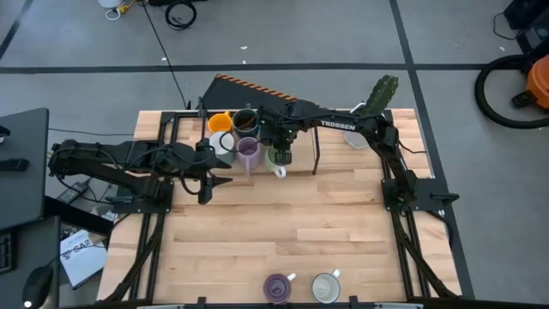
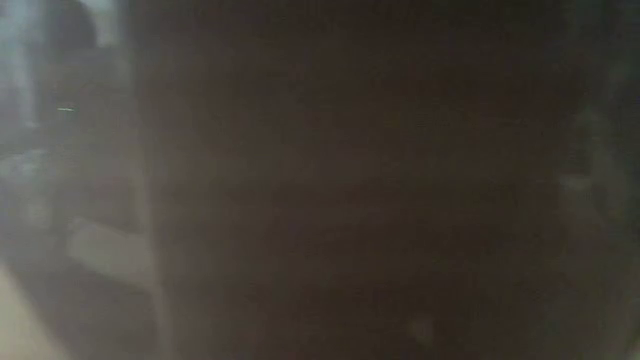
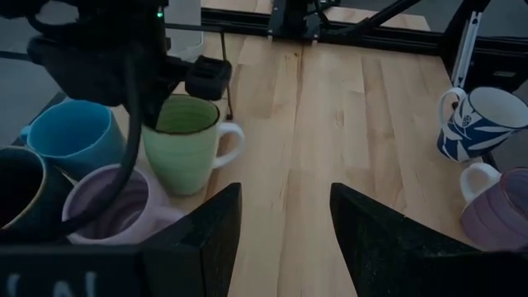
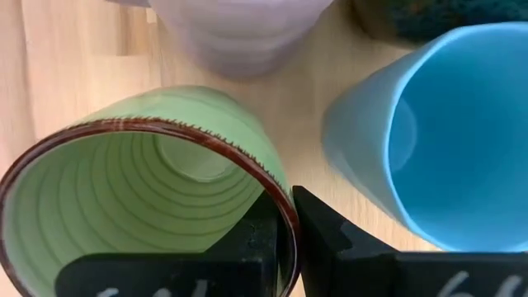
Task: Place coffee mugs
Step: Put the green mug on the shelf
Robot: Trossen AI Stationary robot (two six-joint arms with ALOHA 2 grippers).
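Note:
Several mugs cluster at the table's far middle: orange, dark teal-green, white, purple and green. A blue mug stands beside the green mug. My right gripper is over the green mug and shut on it. My left gripper waits open, left of the cluster, its fingers over bare wood. A second purple mug and a white, blue-patterned mug stand at the near edge. The low view shows only darkness. My right gripper holds the green mug by its rim, on the side away from the handle. One finger is inside the mug and one outside. It comes from above, pointing down. The mug is upright, its base apparently on the table.
A white pot with a green cactus stands at the far right, with a small pale object near it. A black, orange-striped board lies behind the mugs. Bare wood spans the table's middle.

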